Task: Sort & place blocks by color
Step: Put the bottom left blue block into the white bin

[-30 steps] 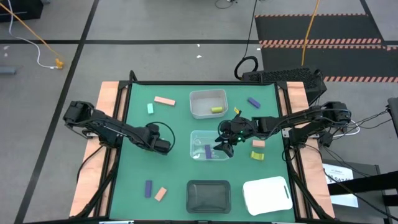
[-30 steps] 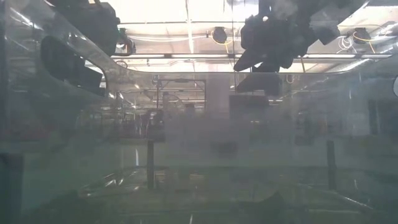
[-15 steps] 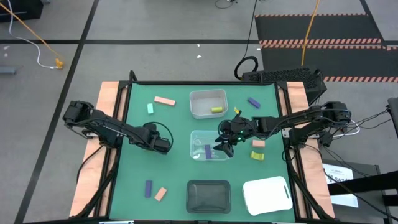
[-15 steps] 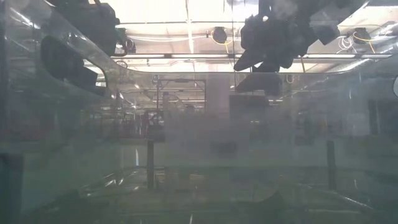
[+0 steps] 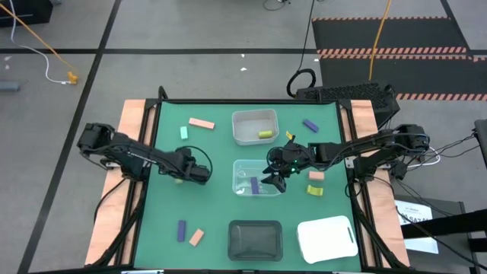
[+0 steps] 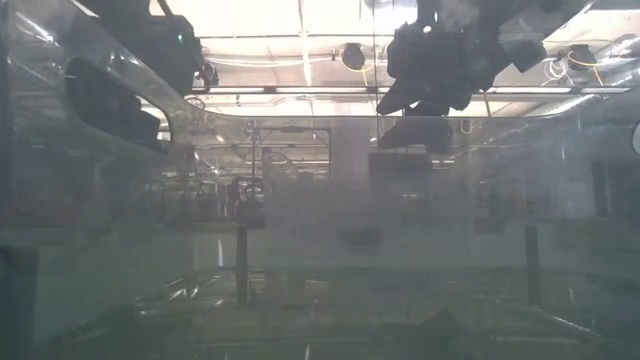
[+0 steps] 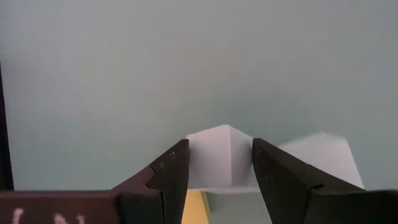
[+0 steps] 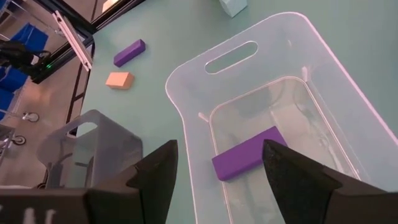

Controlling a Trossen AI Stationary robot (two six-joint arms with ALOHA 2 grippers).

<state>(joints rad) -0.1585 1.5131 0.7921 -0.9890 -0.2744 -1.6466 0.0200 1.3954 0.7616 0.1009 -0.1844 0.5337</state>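
My left gripper (image 5: pixel 199 173) stands over the green mat's left half, pointing steeply down and shut on a pale mint block (image 7: pixel 219 155). My right gripper (image 5: pixel 275 181) hangs open over the right end of the middle clear tray (image 5: pixel 242 169); a purple block (image 8: pixel 249 160) lies flat on that tray's floor, with nothing between the fingers (image 8: pixel 163 167). The far clear tray (image 5: pixel 245 138) holds a yellow-green block (image 5: pixel 265 134). On the mat lie loose blocks: salmon (image 5: pixel 202 122), mint (image 5: pixel 183 132), purple (image 5: pixel 310 125), salmon (image 5: pixel 316 176), yellow-green (image 5: pixel 315 189), purple (image 5: pixel 181 230), salmon (image 5: pixel 197 237). My left gripper pinches the pale mint block between its two fingers, one on each of two opposite sides (image 7: pixel 198 163), with one upright corner edge turned toward the camera. The fingers come from above, slanting steeply down. Whether the block is clear of the mat, I cannot tell.
A black tray (image 5: pixel 255 237) and a white tray (image 5: pixel 327 237) stand at the near edge. Wooden strips (image 5: pixel 135 144) run along both sides of the mat. Open mat lies between the left gripper and the near-left blocks. The low view looks through a blurry clear tray wall (image 6: pixel 320 250).
My left gripper has rolled a little about its own axis while staying over the same spot, still shut on the block. My right gripper has kept still over the middle tray.
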